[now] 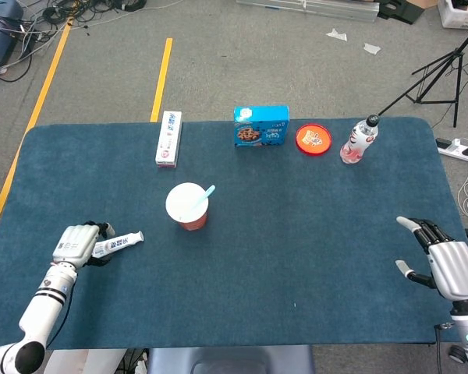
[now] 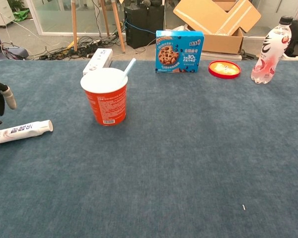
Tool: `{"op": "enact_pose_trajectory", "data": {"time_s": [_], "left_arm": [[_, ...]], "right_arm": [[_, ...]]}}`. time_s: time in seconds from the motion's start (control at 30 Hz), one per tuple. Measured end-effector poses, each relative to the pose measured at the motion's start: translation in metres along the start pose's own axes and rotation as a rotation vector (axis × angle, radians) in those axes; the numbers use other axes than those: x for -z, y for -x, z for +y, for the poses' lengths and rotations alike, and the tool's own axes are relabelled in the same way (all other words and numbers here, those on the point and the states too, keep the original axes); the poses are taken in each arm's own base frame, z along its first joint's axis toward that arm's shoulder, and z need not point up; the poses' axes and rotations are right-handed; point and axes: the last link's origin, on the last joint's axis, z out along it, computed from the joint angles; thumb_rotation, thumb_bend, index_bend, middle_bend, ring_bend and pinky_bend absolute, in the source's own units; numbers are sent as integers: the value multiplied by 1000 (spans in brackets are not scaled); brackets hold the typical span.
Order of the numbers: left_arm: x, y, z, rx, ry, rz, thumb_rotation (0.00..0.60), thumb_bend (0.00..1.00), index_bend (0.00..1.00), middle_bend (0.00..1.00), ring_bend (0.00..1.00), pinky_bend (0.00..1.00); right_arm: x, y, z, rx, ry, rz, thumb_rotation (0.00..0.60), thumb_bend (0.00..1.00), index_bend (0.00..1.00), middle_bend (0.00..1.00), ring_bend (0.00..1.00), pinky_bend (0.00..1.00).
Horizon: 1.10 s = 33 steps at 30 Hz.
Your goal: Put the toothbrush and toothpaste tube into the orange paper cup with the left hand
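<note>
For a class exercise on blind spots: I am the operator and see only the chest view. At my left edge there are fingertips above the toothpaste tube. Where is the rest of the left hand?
Observer: The head view shows the left hand over the tail end of the toothpaste tube. I cannot tell whether it grips the tube.
Operator: And the right hand? I see none.
Observer: The right hand hovers near the right edge of the table, fingers spread, holding nothing.
Operator: Is the toothbrush really inside the cup?
Observer: Yes. From above, the toothbrush leans on the rim of the orange paper cup, with its lower end inside.
</note>
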Motion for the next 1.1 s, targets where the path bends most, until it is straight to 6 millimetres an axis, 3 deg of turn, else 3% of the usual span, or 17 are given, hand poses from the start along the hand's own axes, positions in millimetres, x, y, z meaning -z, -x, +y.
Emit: {"op": "enact_pose_trajectory", "data": {"time_s": [0.23,0.57,1.1], "left_arm": [[-22,15,8,85,-49,-5,600,157,352,10,0,1],[-37,28,13,81,-97,27,600,156,340,7,0,0],[-49,43,19,46,-125,27,600,156,404,7,0,0]], "right_arm": [[0,-2,1,-10,2,5,600,166,216,260,223,523],[0,-2,1,-8,-1,2,600,166,216,260,223,523],[0,-1,1,-7,1,1,600,166,216,260,223,522]]}}
